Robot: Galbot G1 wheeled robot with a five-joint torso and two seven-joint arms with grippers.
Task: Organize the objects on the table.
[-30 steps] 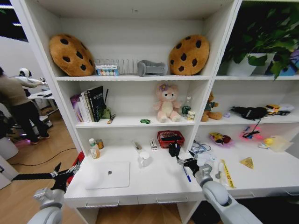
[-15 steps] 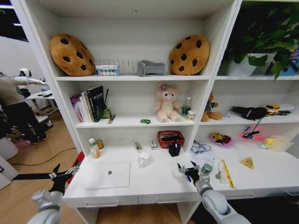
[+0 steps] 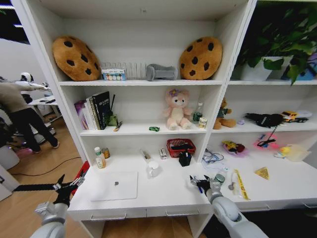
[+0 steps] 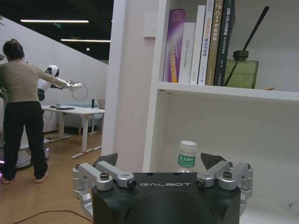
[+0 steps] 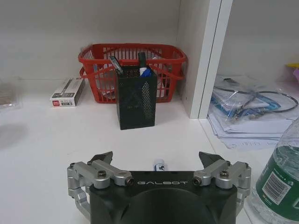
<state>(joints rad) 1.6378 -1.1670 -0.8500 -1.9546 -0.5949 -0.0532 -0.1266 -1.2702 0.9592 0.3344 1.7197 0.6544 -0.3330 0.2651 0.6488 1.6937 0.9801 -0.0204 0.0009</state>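
My right claw (image 3: 200, 181) hovers low over the tabletop (image 3: 163, 191), fingers spread apart and holding nothing, pointed toward the black mesh pen holder (image 5: 136, 96) that stands in front of the red basket (image 5: 132, 63). In the right wrist view a blue pen (image 5: 159, 165) lies on the white surface just ahead of the claw body, between the two open fingers, only its capped tip peeking over the housing. I judge the step in hand to be picking that pen up so it can join the others in the holder.

To do it well I'd come straight down with the fingers straddling the shaft, close across its width and not along it (a slim round pen will roll out of a skewed pinch), and settle close to the surface before closing. A clear water bottle (image 5: 275, 177) with a green label stands just beside the claw on its right side, and the shelf's upright divider (image 5: 205, 56) is near; any sideways correction should go away from the bottle.

The closed silver laptop (image 3: 114, 185) lies flat, well apart to the left. My left claw (image 3: 64, 186) waits off the tabletop's left end, fingers apart and empty.
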